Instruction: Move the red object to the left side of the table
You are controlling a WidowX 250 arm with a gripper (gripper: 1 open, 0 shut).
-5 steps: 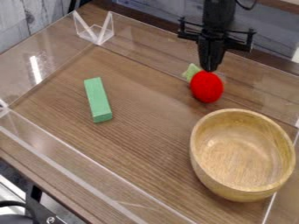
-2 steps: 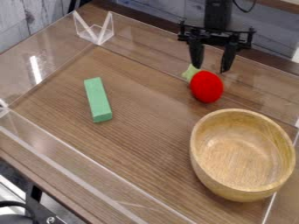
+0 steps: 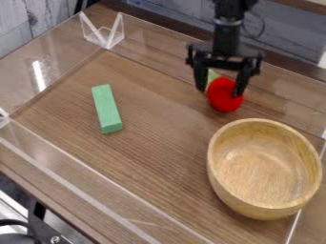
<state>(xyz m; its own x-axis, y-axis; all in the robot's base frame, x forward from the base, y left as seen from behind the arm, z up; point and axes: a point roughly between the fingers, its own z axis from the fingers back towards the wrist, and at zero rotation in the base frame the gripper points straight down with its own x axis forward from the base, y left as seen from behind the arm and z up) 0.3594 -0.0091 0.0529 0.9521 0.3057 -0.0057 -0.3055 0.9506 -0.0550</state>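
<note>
the red object (image 3: 226, 92), a small round bright-red toy fruit with a pale green part at its upper left, is seen resting on the desk (image 3: 166, 143) in the right rear part of the surface, just behind the rim of the wooden bowl (image 3: 265, 166) and well apart from the green block (image 3: 109, 108). it is straddled by the end effector (image 3: 224, 80), which is pointed straight down over it, with the two dark fingers (image 3: 199, 80) spread wide and placed one on each side of the fruit. the jaws are held apart, and no clamping on the fruit is shown; whether the fingertips are touching its sides cannot be told. the bowl is set at the right front of the desk, upright, with its pale interior showing. the green block is laid flat on the left half of the desk, its long side angled slightly toward the front. the brown wood-grain surface is bordered by low clear acrylic walls (image 3: 51, 57), and a small clear folded piece (image 3: 102, 30) is seen at the rear left corner.
</note>
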